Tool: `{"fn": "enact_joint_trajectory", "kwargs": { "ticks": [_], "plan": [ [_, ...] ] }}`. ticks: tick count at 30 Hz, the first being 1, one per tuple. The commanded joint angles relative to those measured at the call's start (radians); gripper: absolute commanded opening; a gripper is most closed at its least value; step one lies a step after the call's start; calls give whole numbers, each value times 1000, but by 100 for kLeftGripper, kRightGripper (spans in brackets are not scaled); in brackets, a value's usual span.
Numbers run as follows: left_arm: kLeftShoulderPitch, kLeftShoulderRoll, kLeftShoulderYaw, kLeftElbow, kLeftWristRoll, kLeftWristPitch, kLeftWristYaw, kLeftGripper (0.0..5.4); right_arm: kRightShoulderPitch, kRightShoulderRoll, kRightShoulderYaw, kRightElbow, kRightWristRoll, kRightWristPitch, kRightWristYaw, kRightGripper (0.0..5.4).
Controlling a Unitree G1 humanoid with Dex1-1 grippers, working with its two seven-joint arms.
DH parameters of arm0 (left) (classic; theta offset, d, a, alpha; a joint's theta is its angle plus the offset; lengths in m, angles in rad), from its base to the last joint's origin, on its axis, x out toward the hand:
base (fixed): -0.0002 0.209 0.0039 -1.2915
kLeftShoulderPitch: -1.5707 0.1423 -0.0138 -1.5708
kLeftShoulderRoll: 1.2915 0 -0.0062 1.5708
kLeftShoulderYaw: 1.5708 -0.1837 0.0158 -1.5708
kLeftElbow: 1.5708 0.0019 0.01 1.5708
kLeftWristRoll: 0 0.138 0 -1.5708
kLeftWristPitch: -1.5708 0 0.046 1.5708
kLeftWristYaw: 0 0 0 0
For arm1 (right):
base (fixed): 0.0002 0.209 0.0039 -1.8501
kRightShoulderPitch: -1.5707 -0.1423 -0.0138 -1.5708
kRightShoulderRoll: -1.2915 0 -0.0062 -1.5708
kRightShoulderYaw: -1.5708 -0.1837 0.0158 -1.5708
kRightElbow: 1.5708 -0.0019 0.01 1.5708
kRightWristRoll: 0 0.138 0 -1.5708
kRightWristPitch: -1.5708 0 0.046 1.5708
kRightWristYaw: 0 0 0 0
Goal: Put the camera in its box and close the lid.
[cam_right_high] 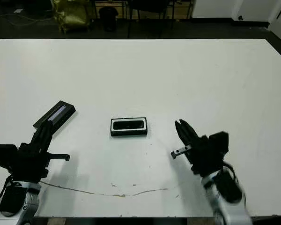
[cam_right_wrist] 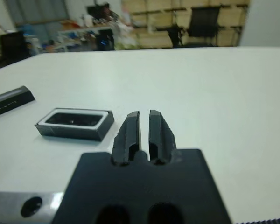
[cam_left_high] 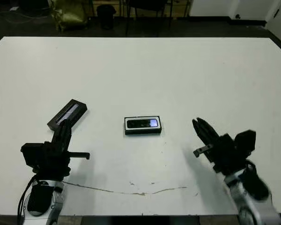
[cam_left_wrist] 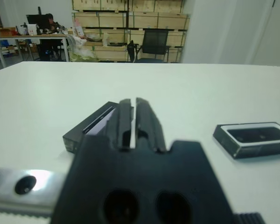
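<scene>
White table (cam_left_high: 178,70), mostly bare, with a thin brownish scuff line near the front edge. The task items sit in the near-centre band.

The lid (cam_left_high: 67,114) is the biggest item — flat and black with a glossy grey strip, lying angled on the table at the robot's left, well apart from the box. It is off the box, so closing looks like the step left.

The box (cam_left_high: 143,125) sits flat at the centre, open top up, white lining showing as a rim. The camera (cam_left_high: 142,123) is already lying inside it, a dark bar with a bluish glint at one end. It fills most of the tray; I can't tell if it's fully seated. So the insert step looks done.

The left gripper (cam_left_high: 64,130) is low over the table with its forearm coming in from the near-left corner. Its fingers point straight at the near end of the lid, tips just short of or at its edge; contact is unclear. The fingers are pressed nearly together, with only a slit between them in the wrist view, holding nothing. It is probably lined up for the lid pickup.

The right gripper (cam_left_high: 201,129) is at the robot's right, near the box but apart from it, angled up and inward. Its fingers are also closed to a slit and empty — it is still moving, clear of the box.
</scene>
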State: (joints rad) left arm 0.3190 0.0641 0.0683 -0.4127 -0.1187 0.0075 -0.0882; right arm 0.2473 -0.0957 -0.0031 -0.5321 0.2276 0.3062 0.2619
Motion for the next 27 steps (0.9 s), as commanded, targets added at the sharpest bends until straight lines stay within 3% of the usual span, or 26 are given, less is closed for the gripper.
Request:
{"fn": "enact_joint_trajectory", "kwargs": {
  "ticks": [1,7,12,17,22,27],
  "plan": [
    [10,36,17,-15,6,39,-15,0,4,-6,8,-7,4,28,-17,1],
    [8,103,41,-37,-20,84,-79,0,-2,-6,13,17,8,-4,-16,1],
    [3,220,73,-98,-81,248,-180,22,-2,-7,17,15,6,2,-26,0],
    [-12,278,121,-146,-144,351,-218,134,-2,-16,21,17,-8,-13,-29,0],
    [-35,306,142,-79,-122,268,-259,254,-5,-7,16,27,21,-9,-21,0],
    [-60,322,137,-21,-77,228,-260,372,-11,-2,12,84,67,-79,21,0]
  ]
}}
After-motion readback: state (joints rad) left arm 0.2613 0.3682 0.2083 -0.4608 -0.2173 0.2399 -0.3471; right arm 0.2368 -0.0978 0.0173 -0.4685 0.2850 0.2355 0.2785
